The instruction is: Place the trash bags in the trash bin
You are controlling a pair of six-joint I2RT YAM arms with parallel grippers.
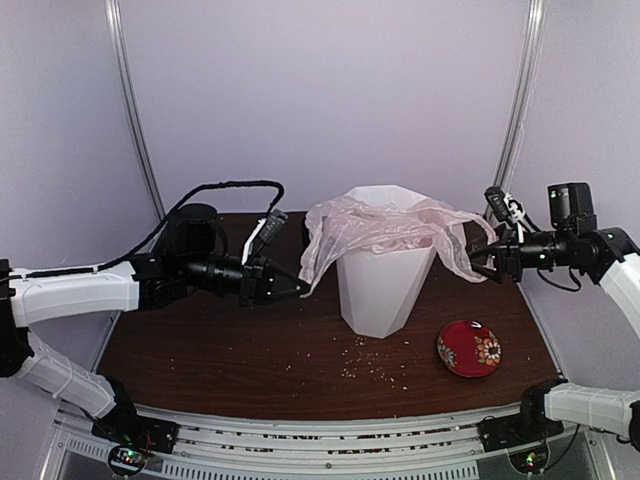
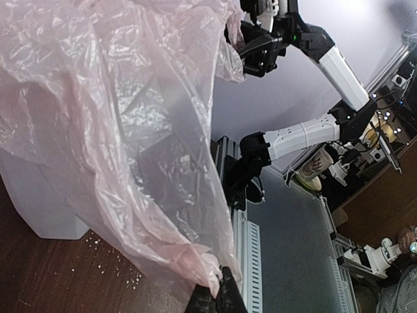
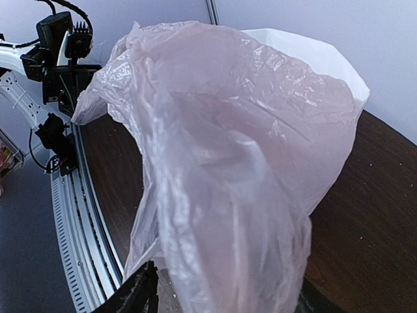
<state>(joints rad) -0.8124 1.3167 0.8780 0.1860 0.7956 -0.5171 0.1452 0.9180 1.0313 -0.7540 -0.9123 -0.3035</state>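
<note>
The pale pink trash bag (image 1: 380, 228) lies draped across the top of the white trash bin (image 1: 380, 290) at mid table, and hangs down both sides. My left gripper (image 1: 300, 288) is left of the bin, shut on the bag's lower left edge; the left wrist view shows the bag (image 2: 117, 130) pinched in the closed gripper (image 2: 220, 297), with the bin (image 2: 39, 208) behind. My right gripper (image 1: 483, 262) is right of the bin at the bag's handle loop. In the right wrist view the gripper (image 3: 221, 303) has its jaws wide apart, with the bag (image 3: 228, 163) hanging between them in front of the bin (image 3: 313, 55).
A small red patterned dish (image 1: 469, 349) sits on the brown table (image 1: 230, 350), front right of the bin. Crumbs (image 1: 370, 365) are scattered in front of the bin. White walls close in the back and sides.
</note>
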